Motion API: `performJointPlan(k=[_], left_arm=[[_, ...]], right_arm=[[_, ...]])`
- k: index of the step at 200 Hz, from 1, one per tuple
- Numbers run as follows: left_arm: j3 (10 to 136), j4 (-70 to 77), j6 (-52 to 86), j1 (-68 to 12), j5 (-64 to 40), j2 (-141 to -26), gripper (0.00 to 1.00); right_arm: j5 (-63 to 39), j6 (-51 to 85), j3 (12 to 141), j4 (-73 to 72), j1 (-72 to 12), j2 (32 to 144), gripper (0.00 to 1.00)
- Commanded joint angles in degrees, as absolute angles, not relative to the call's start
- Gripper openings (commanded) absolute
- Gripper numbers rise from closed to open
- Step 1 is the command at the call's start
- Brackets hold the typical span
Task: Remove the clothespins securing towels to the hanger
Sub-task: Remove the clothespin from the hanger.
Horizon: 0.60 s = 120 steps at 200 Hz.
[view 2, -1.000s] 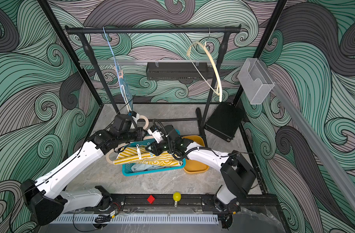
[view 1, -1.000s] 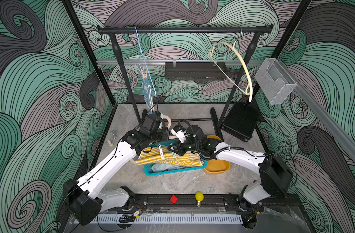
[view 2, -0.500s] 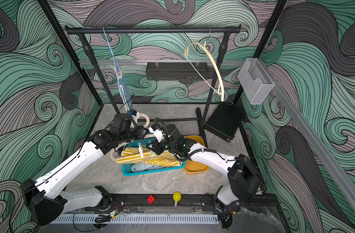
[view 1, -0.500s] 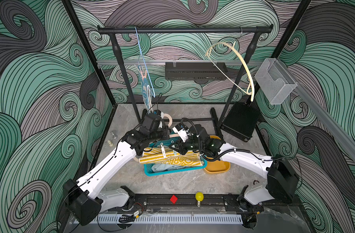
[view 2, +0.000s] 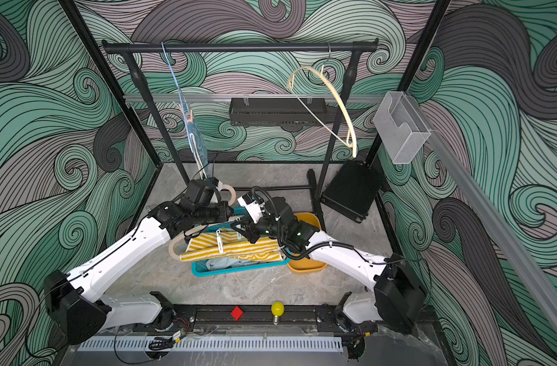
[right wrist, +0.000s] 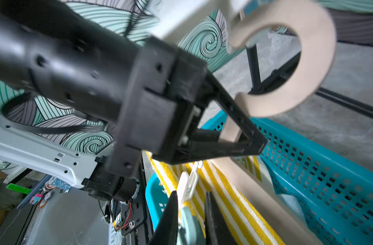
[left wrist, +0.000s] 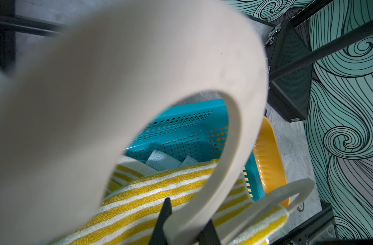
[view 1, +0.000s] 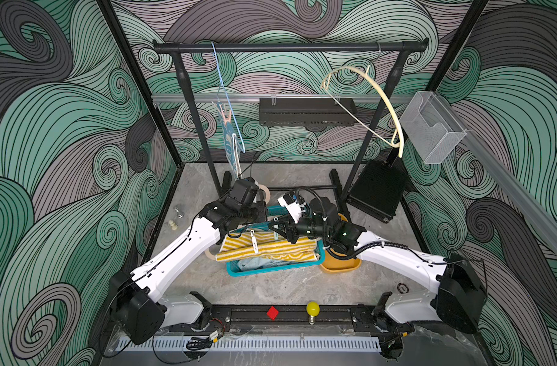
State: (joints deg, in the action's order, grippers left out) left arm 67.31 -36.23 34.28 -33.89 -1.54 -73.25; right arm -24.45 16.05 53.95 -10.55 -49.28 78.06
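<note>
The right gripper (right wrist: 190, 197) is closed on a pale teal clothespin (right wrist: 188, 224). In the right wrist view this peg is a narrow piece pinched between the two black fingers. I cannot tell whether its mouth bites the cloth, because the fingers hide that end.

Directly ahead of the fingertips, almost touching them, stands a white clothespin (right wrist: 189, 182). It is clipped on the yellow-and-white striped towel (right wrist: 228, 197), and its long axis runs nearly in line with the fingers.

The left gripper (left wrist: 187, 212) is closed on the bar of the wooden hanger (left wrist: 138, 63). It holds the hanger, with the towel draped over it, across the teal basket (view 1: 270, 270).

I judge that the left arm serves only as holder, so the white peg is work for the right arm. The right gripper must first get rid of the teal peg. The yellow tray (view 1: 340, 267) lies behind its fingertips, beside its wrist.

In both top views the white peg lies across the stripes, between the two grippers. The teal peg shows there too, at the right gripper's fingertips. The left wrist view shows neither peg, since the blurred hanger fills most of it. It does show a pale-blue towel (left wrist: 162, 158) in the basket under the striped one.
</note>
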Motion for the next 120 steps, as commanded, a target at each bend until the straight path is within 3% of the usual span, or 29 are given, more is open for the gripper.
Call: performJointPlan(k=[1, 70, 120], left_arm=[[68.7, -36.7, 33.8, -34.1, -1.0, -72.4, 0.00], [67.9, -34.6, 33.1, -34.1, -0.6, -70.2, 0.00], [67.7, -34.1, 33.0, -34.1, 2.6, -67.6, 0.00]], right_arm=[[-23.7, 15.0, 54.5, -12.0, -49.3, 77.4, 0.00], [-15.4, 16.2, 54.8, -2.5, -49.0, 72.3, 0.00], [-7.9, 16.6, 53.4, 7.3, -45.5, 62.1, 0.00]])
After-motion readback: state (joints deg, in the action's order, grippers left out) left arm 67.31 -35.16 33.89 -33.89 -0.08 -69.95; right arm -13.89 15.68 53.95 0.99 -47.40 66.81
